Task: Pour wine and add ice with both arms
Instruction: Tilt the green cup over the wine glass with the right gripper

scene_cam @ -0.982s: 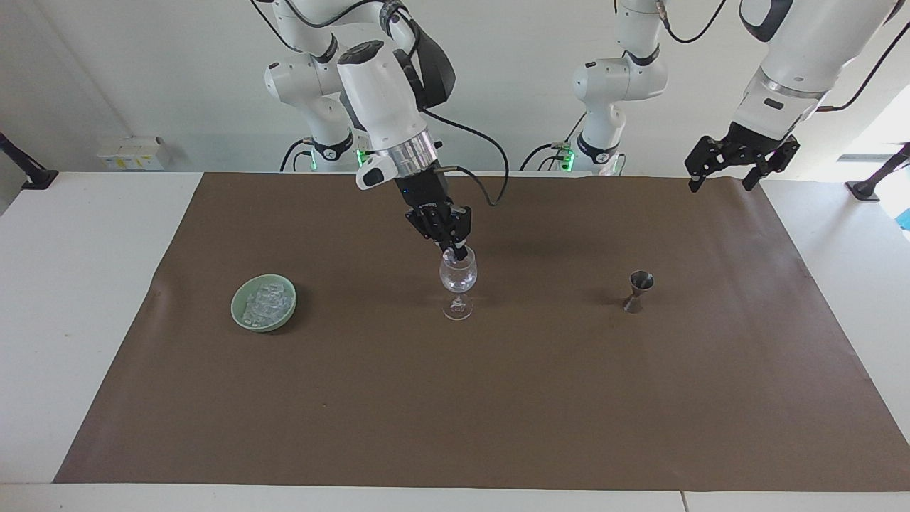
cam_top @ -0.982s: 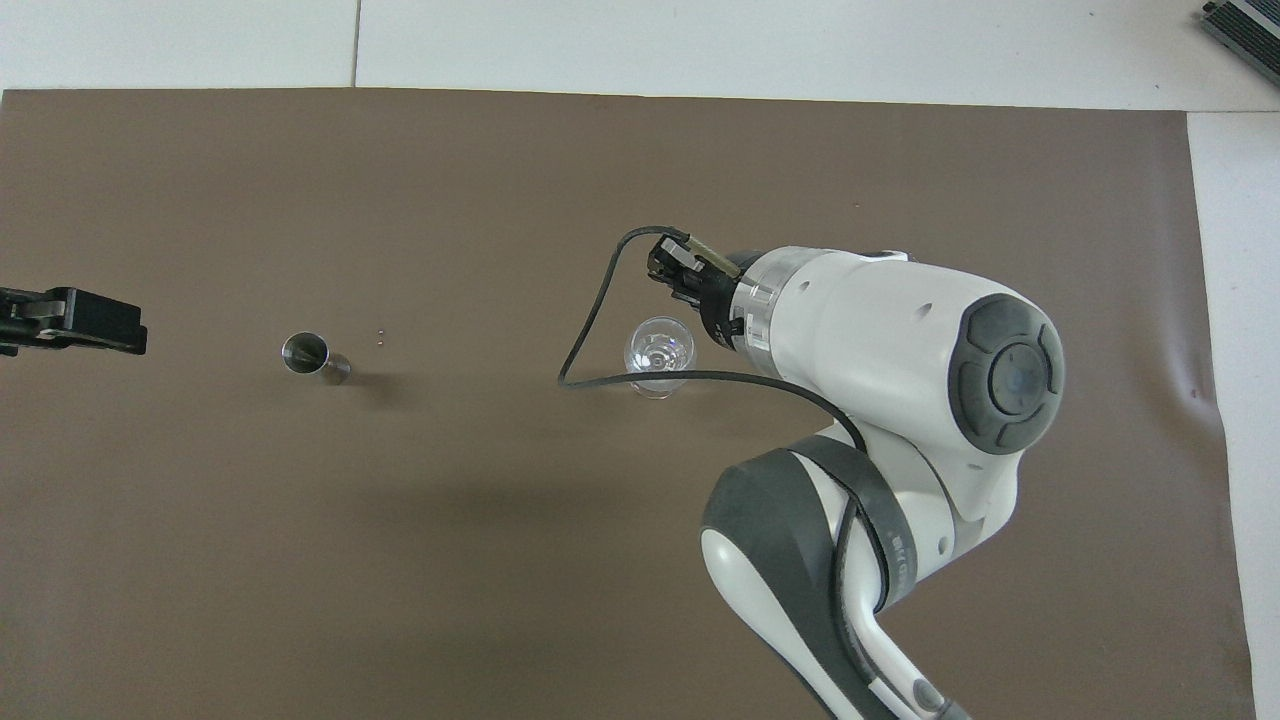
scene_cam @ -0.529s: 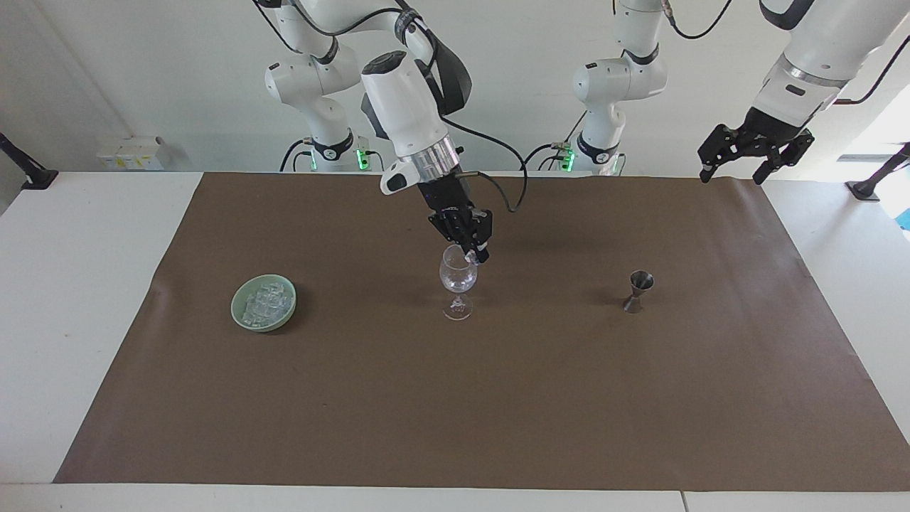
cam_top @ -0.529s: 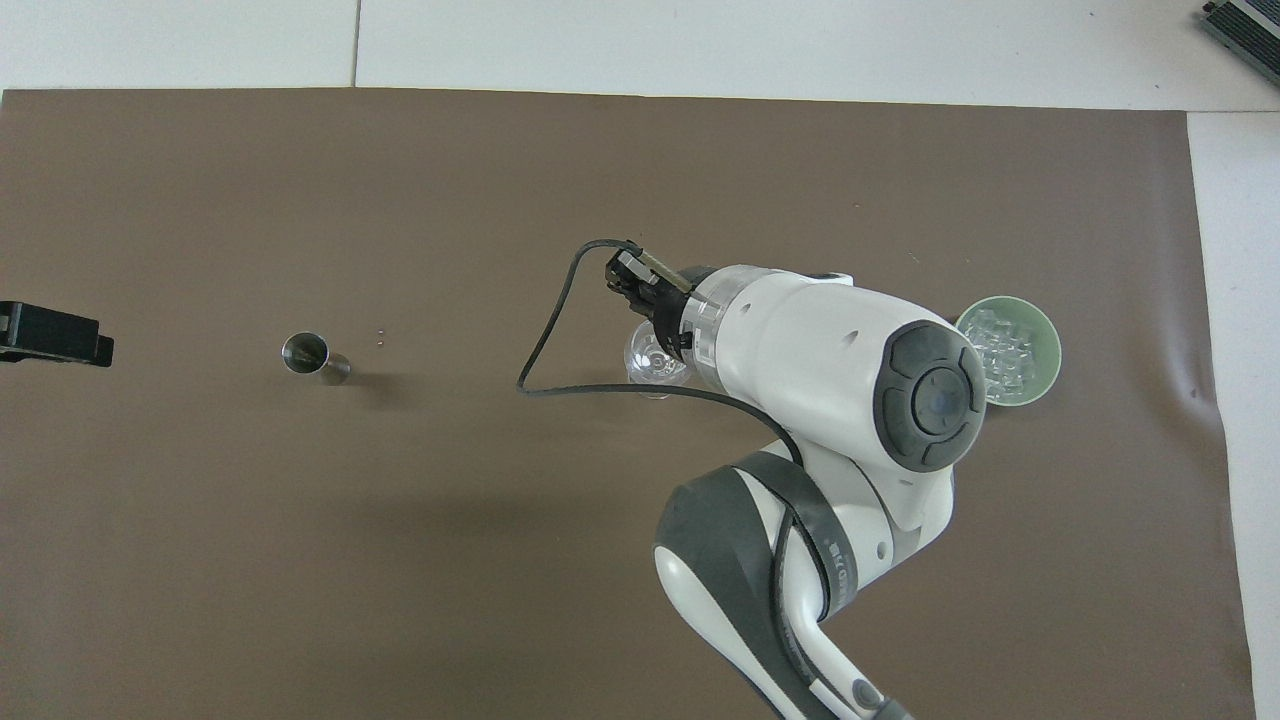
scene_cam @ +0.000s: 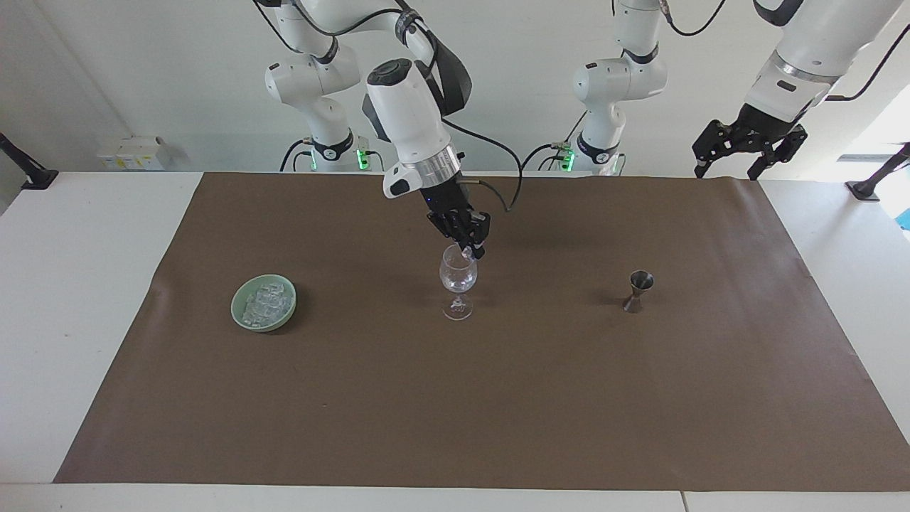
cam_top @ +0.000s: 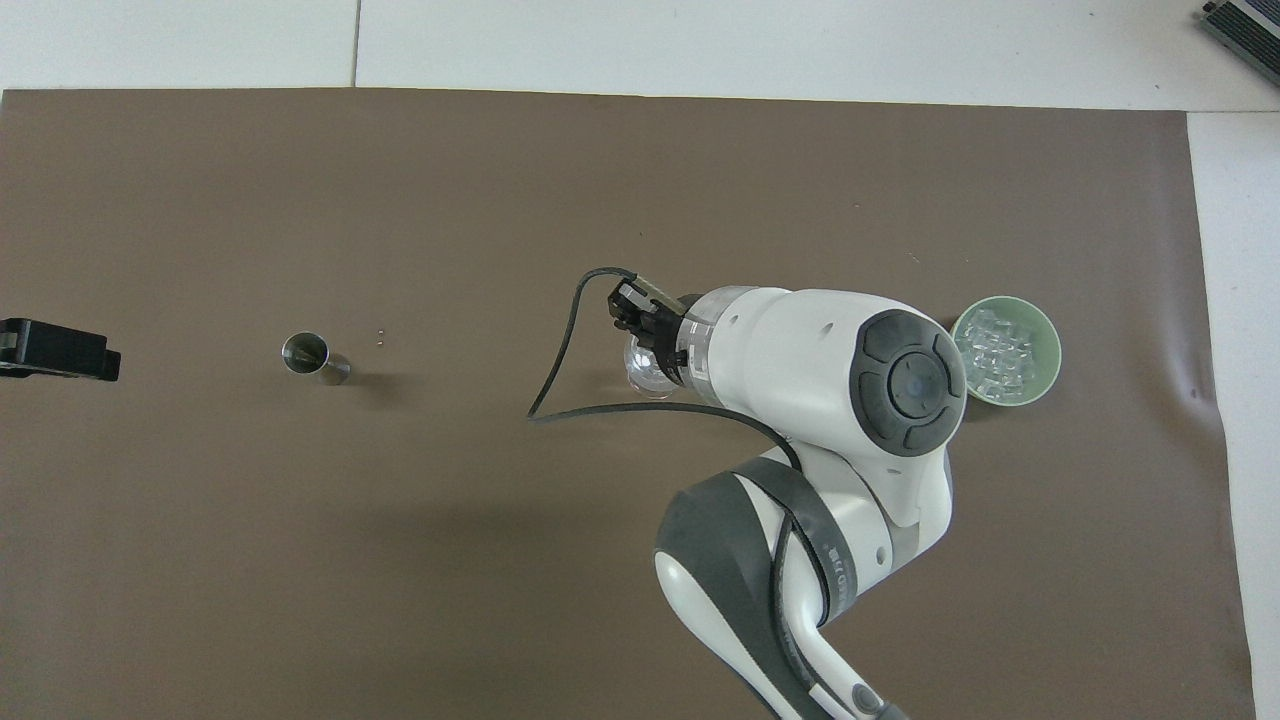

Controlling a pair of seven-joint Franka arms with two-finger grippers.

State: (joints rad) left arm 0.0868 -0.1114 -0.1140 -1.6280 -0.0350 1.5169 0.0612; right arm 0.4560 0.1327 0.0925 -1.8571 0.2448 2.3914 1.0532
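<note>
Two white robot arms are present at one counter (scene_cam: 85, 284), which carries one brown mat (scene_cam: 498, 398).

Items on the mat, counted: one wine glass (scene_cam: 458, 279), one green bowl (scene_cam: 264, 303), one metal jigger (scene_cam: 639, 290).

The wine glass stands upright near the middle of the mat. The green bowl sits toward the right arm's end of the counter, well apart from the glass, and holds one heap of ice (scene_cam: 267, 301); individual cubes are too small to count. The jigger stands upright toward the left arm's end, also well apart from the glass. Glass, bowl and jigger lie roughly in one row across the mat.

The right gripper (scene_cam: 470, 250) is angled downward, directly over the rim of the wine glass, its fingertips slightly apart. A small clear piece shows at the tips, apparently an ice cube; this cannot be confirmed. In the overhead view the right arm's wrist covers part of the glass (cam_top: 648, 366).

The left gripper (scene_cam: 726, 171) hangs raised over the mat at the left arm's end, fingers spread and released, holding nothing. The left arm waits.
</note>
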